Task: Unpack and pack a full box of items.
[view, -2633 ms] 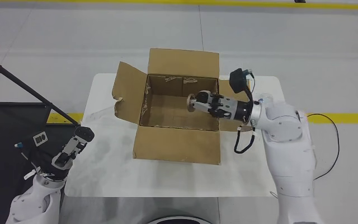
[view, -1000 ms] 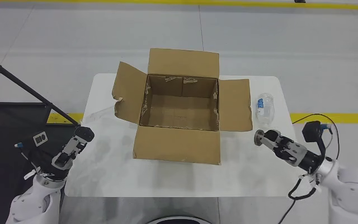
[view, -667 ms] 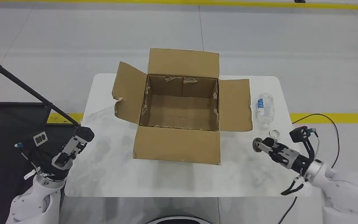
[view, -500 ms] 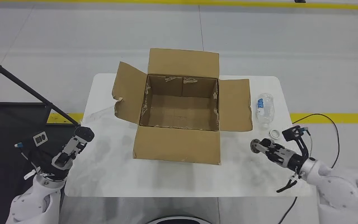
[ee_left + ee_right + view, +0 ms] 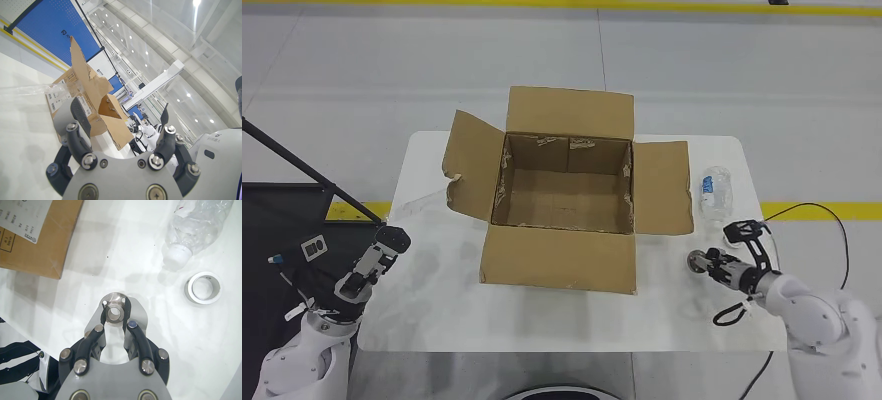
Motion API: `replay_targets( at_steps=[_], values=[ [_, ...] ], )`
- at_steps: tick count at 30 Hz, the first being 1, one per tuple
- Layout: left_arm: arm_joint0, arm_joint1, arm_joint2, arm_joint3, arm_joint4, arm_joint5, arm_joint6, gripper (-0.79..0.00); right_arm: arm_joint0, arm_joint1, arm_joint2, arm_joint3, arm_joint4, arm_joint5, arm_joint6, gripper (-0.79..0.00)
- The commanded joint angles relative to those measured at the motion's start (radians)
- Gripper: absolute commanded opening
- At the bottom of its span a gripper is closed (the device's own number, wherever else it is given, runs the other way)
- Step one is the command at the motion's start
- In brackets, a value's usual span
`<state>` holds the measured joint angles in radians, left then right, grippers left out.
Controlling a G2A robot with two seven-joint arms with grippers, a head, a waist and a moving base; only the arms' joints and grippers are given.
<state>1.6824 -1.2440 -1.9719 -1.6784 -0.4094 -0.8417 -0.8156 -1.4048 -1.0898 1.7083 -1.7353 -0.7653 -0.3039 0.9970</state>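
Brown box bearing white labels, clear bottle wearing white cap, silver ring and fitting gleaming, white table.

My R jaws, clamped on a flanged metal part, sit low over the table at its near-right corner. Obstacles close by: bottle lying w/ cap toward me, metal ring just beside that cap. Opposite stands the box. Its R flap lies out flat toward the bottle, so the lane btwn them is narrow. Box top is open to entry from above. My L jaws, spread, face a broad table stretch before the torn L flap.
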Motion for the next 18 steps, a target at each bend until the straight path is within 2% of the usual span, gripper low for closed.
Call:
replay_targets(
  at_steps=[1,8,9,12,16,17,18],
  values=[
    [0.0,0.0,0.0,0.0,0.0,0.0,0.0,0.0,0.01,0.001,-0.014,0.007,-0.029,0.025,0.006,-0.785],
    [0.0,0.0,0.0,0.0,0.0,0.0,0.0,0.0,0.038,0.005,-0.053,0.027,-0.067,0.063,0.021,-0.785],
    [0.0,0.0,0.0,0.0,0.0,0.0,0.0,0.0,0.043,0.006,-0.058,0.032,-0.069,0.066,0.026,-0.767],
    [0.0,0.0,0.0,0.0,0.0,0.0,0.0,0.0,0.054,0.008,-0.068,0.045,-0.066,0.069,0.031,-0.526],
    [0.0,0.0,0.0,0.0,0.0,0.0,0.0,0.0,0.064,0.011,-0.075,0.056,-0.061,0.067,0.031,-0.403],
    [0.0,0.0,0.0,0.0,0.0,0.0,0.0,0.0,0.065,0.012,-0.075,0.057,-0.06,0.067,0.029,-0.308],
    [0.0,0.0,0.0,0.0,0.0,0.0,0.0,0.0,0.065,0.013,-0.075,0.057,-0.058,0.066,0.027,-0.175]
  ],
)
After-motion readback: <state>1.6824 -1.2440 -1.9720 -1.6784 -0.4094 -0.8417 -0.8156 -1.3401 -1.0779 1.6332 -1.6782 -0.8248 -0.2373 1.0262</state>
